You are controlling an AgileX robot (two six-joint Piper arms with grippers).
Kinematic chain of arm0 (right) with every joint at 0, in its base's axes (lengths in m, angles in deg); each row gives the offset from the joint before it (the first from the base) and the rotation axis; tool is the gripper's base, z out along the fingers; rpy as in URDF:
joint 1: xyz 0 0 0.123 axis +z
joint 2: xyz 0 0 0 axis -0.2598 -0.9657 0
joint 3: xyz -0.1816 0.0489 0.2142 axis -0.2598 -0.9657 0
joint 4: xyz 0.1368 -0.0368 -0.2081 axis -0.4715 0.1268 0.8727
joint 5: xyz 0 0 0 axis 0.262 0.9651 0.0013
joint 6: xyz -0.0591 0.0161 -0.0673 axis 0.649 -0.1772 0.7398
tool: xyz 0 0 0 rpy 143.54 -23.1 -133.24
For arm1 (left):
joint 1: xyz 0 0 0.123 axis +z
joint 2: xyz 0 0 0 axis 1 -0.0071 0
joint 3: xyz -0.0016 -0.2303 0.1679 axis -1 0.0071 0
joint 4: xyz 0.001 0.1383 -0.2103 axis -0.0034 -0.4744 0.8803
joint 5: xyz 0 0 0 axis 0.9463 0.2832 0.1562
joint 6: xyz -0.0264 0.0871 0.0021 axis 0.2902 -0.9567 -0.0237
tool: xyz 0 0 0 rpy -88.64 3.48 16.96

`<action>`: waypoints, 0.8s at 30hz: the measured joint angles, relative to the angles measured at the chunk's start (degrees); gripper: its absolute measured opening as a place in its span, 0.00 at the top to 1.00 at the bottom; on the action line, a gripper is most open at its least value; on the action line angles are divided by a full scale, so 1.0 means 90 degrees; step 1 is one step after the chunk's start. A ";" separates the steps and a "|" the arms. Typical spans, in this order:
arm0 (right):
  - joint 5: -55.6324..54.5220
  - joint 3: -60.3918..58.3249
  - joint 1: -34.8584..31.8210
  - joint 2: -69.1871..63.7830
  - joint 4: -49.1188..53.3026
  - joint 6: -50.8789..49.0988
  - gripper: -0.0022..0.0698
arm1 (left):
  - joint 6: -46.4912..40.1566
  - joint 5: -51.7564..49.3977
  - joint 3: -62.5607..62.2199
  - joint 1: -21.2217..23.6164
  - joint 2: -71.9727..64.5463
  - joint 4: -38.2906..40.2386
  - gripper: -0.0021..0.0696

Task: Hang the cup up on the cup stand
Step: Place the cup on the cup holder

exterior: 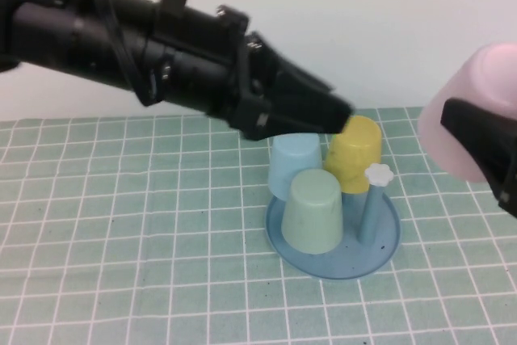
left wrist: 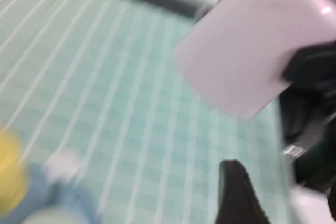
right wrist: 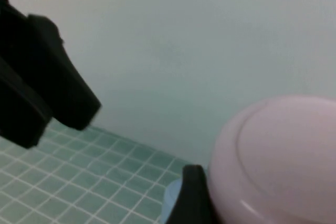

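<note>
- The cup (exterior: 477, 107), pale pink, is held up above the worktop (exterior: 121, 224) at the right edge of the high view, base upward, clamped in the right pincer (exterior: 485, 147).
- The cup stand (exterior: 380, 240) is seen on the green checked cloth near the middle, well apart from the pink cup.
- A pale green cup (exterior: 315, 209), a light blue cup (exterior: 292, 163) and a yellow cup (exterior: 355, 151) are set upside down on the stand.
- One peg with a white flower cap (exterior: 378, 174) is left bare.
- The left pincer (exterior: 335, 115) is held just above the yellow cup; its fingers are apart.
</note>
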 joint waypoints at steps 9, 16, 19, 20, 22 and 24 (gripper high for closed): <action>0.0211 0.0106 0.0000 -0.0762 0.0026 0.0136 0.15 | 0.1964 0.0341 0.0000 0.0004 0.0701 -0.2740 0.49; -0.0885 0.0119 0.0000 -0.1813 -0.0309 0.0698 0.16 | 0.2468 -0.0167 0.0000 0.0004 0.0752 -0.3320 0.49; -0.1504 0.0144 0.0000 -0.2294 -0.1185 0.0865 0.16 | 0.2508 -0.0239 0.0000 0.0004 0.0752 -0.3351 0.49; -0.1724 0.0144 0.0000 -0.2451 -0.1482 0.0972 0.16 | 0.2508 -0.0239 0.0000 0.0004 0.0752 -0.3366 0.49; -0.2083 0.0144 0.0000 -0.2718 -0.1874 0.1219 0.16 | 0.2517 -0.0246 0.0000 0.0004 0.0762 -0.3392 0.49; -0.2323 0.0144 0.0000 -0.2982 -0.2223 0.1450 0.16 | 0.2517 -0.0255 0.0000 0.0004 0.0762 -0.3442 0.49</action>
